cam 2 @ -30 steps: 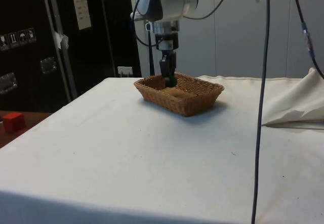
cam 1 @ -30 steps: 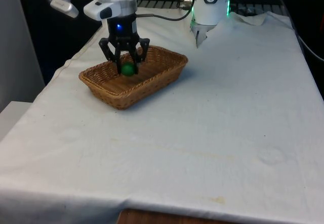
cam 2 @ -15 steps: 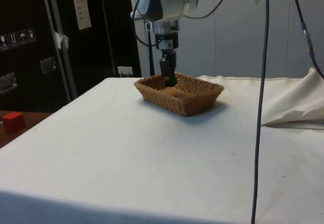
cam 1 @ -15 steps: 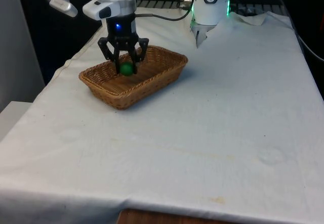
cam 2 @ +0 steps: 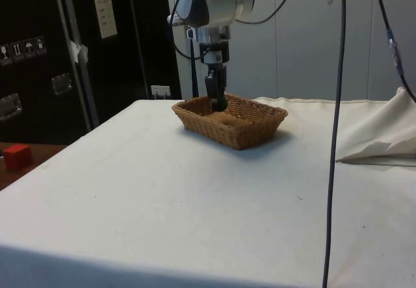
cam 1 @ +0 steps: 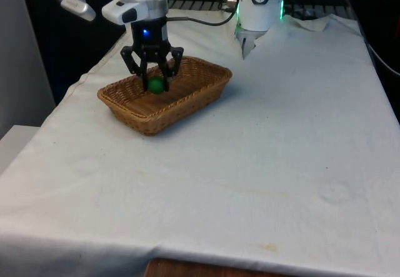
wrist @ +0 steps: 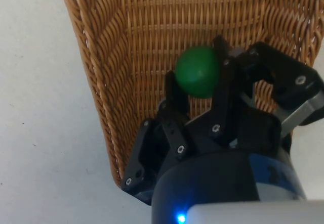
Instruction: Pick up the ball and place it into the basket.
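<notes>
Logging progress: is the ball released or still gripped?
Still gripped: the gripper is shut on the green ball, held above the basket floor.

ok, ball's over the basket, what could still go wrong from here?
1. The gripper holds the green ball above the basket floor; released from there, it may bounce or roll on the weave.
2. Going lower, the fingers could catch the wicker and drag the basket across the cloth.
</notes>
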